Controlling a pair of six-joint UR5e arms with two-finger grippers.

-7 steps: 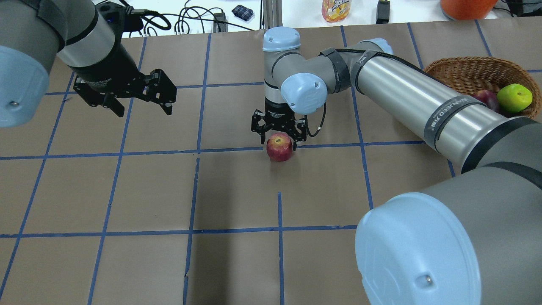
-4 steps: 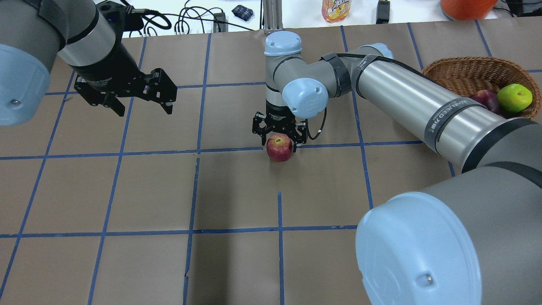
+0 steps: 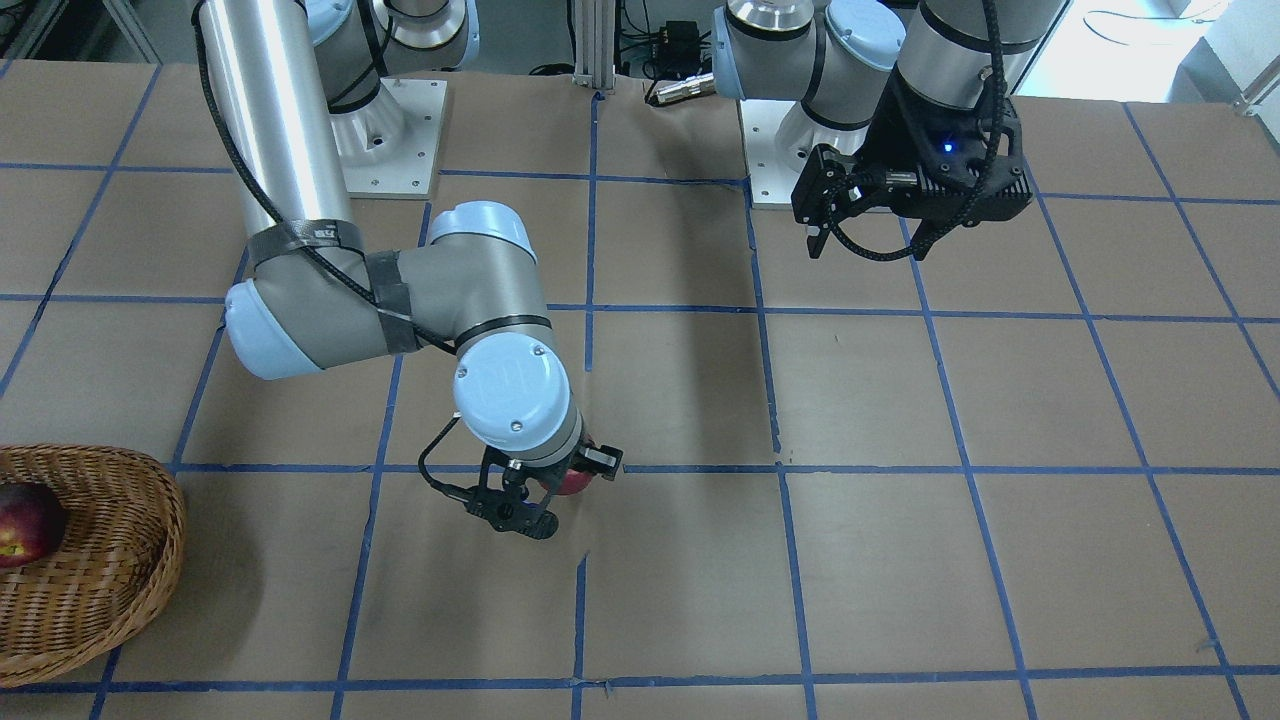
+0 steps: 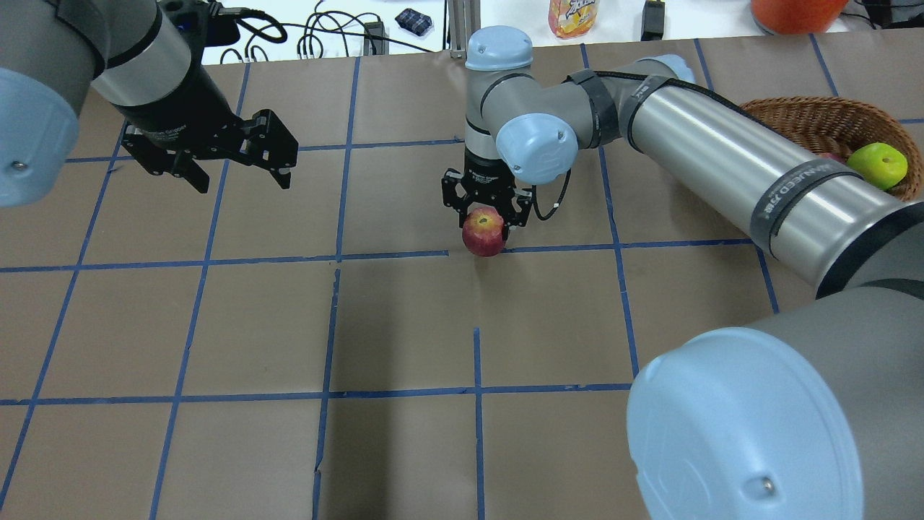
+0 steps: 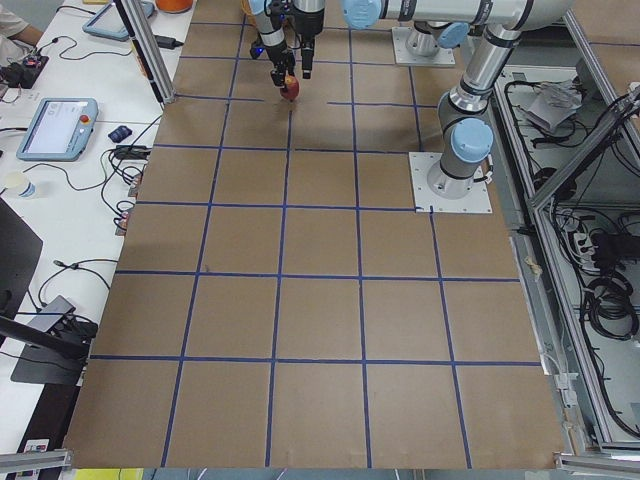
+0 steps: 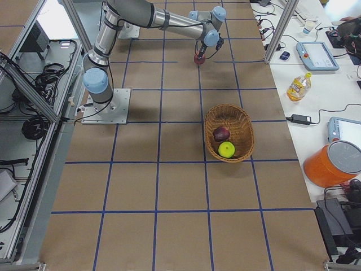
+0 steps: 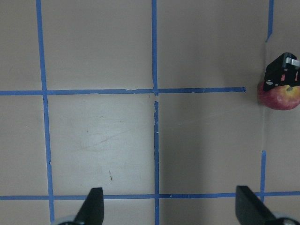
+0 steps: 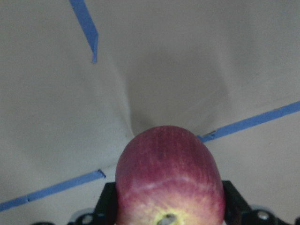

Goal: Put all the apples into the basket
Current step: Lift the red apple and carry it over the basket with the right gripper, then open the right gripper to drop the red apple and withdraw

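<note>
My right gripper [image 4: 487,222] is shut on the red apple with a yellowish stem patch [image 4: 483,237] and holds it just above the brown table. The right wrist view shows this apple [image 8: 164,164] between both fingers. It also shows in the front view [image 3: 573,483] and the left wrist view [image 7: 281,97]. The wicker basket [image 4: 801,119] sits at the far right and holds the lime-green apple [image 4: 876,165] and the maroon apple [image 6: 221,134]. My left gripper [image 4: 240,180] is open and empty, above the table at the left.
Blue tape lines grid the brown paper table. My right forearm [image 4: 729,173] stretches between the basket and the held apple. Beyond the far edge stand a juice bottle [image 4: 572,16], an orange container [image 4: 794,11] and cables [image 4: 317,36].
My right gripper has risen with the red apple and shifted slightly right and away. My left gripper has drifted a little away.
</note>
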